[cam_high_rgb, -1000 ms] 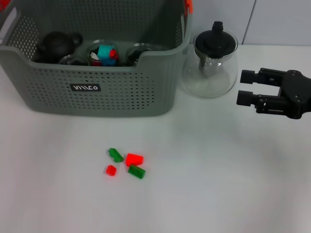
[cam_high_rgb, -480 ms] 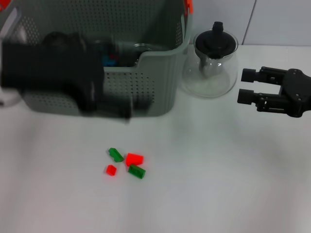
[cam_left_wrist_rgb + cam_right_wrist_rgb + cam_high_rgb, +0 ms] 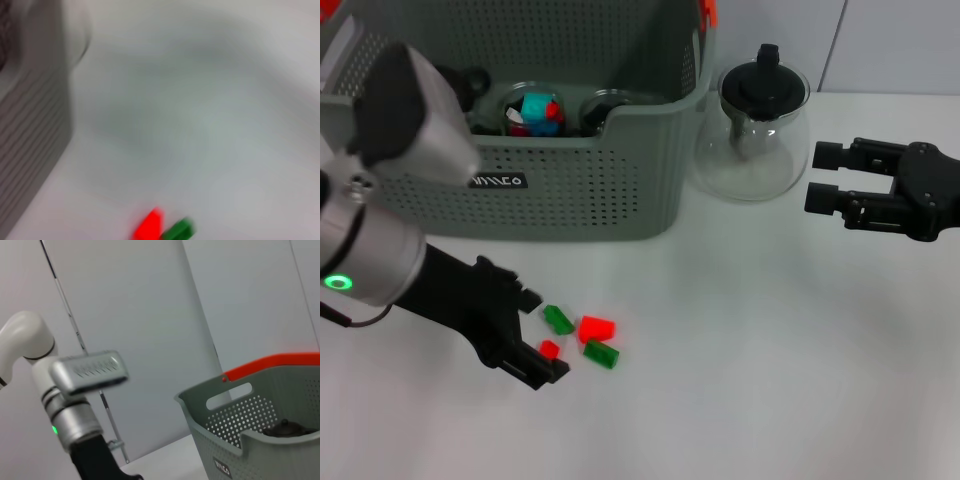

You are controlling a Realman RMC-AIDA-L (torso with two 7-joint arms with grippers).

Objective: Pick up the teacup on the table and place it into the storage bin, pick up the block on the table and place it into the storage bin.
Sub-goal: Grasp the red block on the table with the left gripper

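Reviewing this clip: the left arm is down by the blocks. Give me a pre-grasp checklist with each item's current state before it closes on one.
1. left gripper open: ok, its fingers are spread.
2. Target between the fingers: not yet, the fingers are still well above the small red block.
3. Neighbours apart from the target: not ok, the green block, larger red block and second green block crowd close.
4. storage bin has room: ok, open space shows above its contents.
5. right gripper out of the way: ok, it hangs open beside the glass teapot.
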